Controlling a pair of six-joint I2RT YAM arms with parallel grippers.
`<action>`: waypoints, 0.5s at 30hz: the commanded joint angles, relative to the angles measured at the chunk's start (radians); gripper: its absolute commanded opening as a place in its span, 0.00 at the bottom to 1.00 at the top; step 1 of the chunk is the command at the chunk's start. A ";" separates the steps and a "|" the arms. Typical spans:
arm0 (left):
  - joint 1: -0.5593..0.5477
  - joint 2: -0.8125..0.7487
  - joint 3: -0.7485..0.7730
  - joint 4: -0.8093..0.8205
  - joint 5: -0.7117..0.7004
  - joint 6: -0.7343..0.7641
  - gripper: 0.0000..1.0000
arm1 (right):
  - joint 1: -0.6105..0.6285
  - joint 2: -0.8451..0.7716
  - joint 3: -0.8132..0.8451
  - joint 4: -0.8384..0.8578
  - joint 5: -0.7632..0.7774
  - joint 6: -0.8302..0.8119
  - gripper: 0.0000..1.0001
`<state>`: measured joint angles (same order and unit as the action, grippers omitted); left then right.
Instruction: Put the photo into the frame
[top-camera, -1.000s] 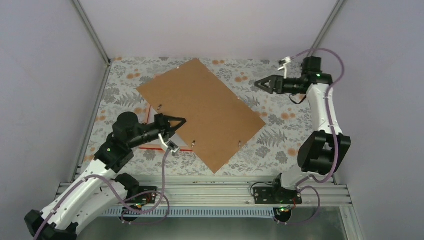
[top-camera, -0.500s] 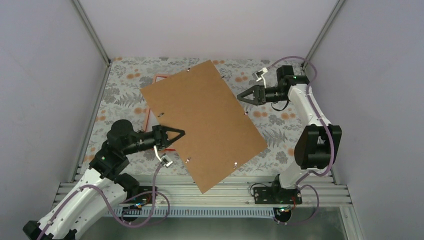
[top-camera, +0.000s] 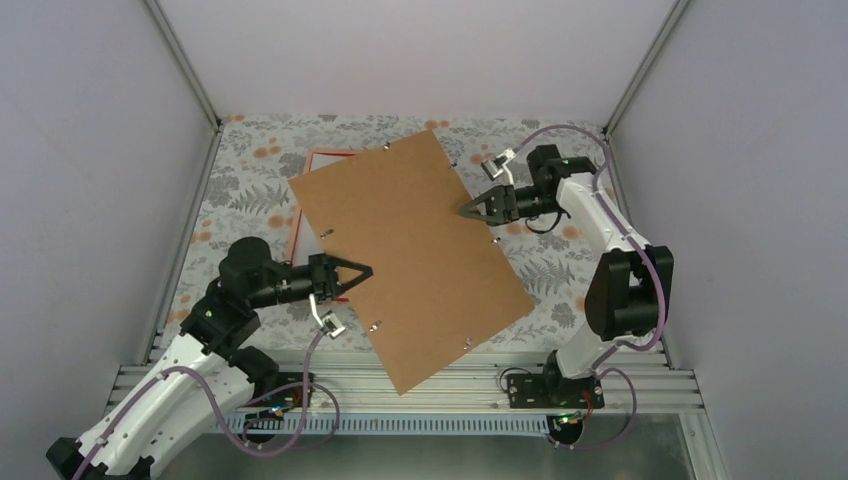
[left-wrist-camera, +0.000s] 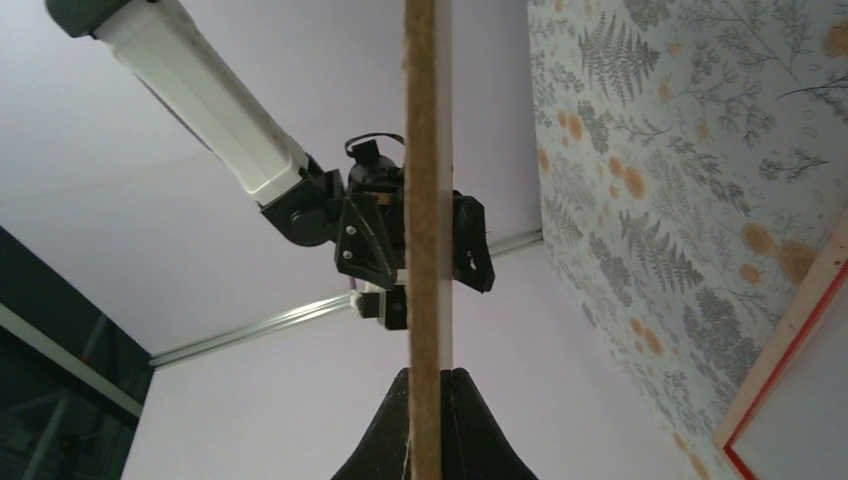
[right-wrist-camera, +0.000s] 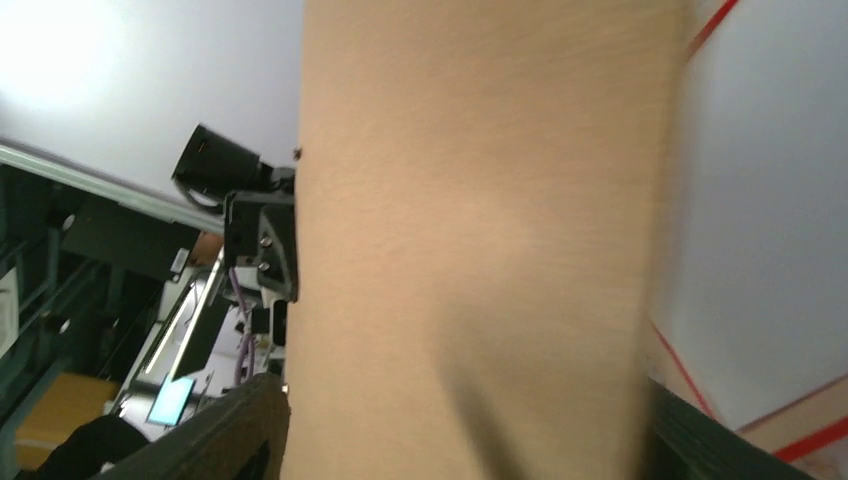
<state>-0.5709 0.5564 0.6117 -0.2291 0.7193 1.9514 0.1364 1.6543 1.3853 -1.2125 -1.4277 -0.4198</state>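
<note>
The brown backing board (top-camera: 415, 250) is tilted up over the table. My left gripper (top-camera: 355, 272) is shut on its left edge; in the left wrist view the jaws (left-wrist-camera: 428, 375) pinch the board (left-wrist-camera: 425, 180) edge-on. My right gripper (top-camera: 466, 212) is open, its fingers on either side of the board's right edge, apart from it. The board (right-wrist-camera: 470, 200) fills the right wrist view between those fingers (right-wrist-camera: 235, 425). The red frame (top-camera: 300, 205) lies flat on the table beneath the board, only its far-left corner, parts of its left side and a bit of its near edge showing. A plain white surface (left-wrist-camera: 805, 440) lies inside the frame (left-wrist-camera: 790, 345); I cannot tell whether it is the photo.
The floral tablecloth (top-camera: 245, 165) covers the table. Grey walls and metal posts (top-camera: 185, 65) close in the left, back and right. Small metal clips (top-camera: 374, 325) stick out of the board's top face. The rail (top-camera: 420, 385) runs along the near edge.
The board has swung round and come nearer, uncovering the frame's far-left corner. My right gripper has moved left and down to the board's right edge. My left gripper has drawn back slightly, still holding.
</note>
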 joint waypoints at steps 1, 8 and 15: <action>-0.003 0.004 0.052 0.029 0.069 0.045 0.02 | 0.048 -0.023 -0.032 -0.043 -0.081 -0.053 0.69; -0.003 0.014 0.049 0.019 0.052 0.061 0.03 | 0.051 -0.030 -0.054 -0.045 -0.099 -0.037 0.27; -0.002 0.014 0.021 0.023 -0.052 0.048 0.25 | 0.014 -0.030 -0.034 0.001 -0.109 0.027 0.03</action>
<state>-0.5697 0.5766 0.6212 -0.2802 0.6918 2.0033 0.1684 1.6478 1.3312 -1.2648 -1.5673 -0.3897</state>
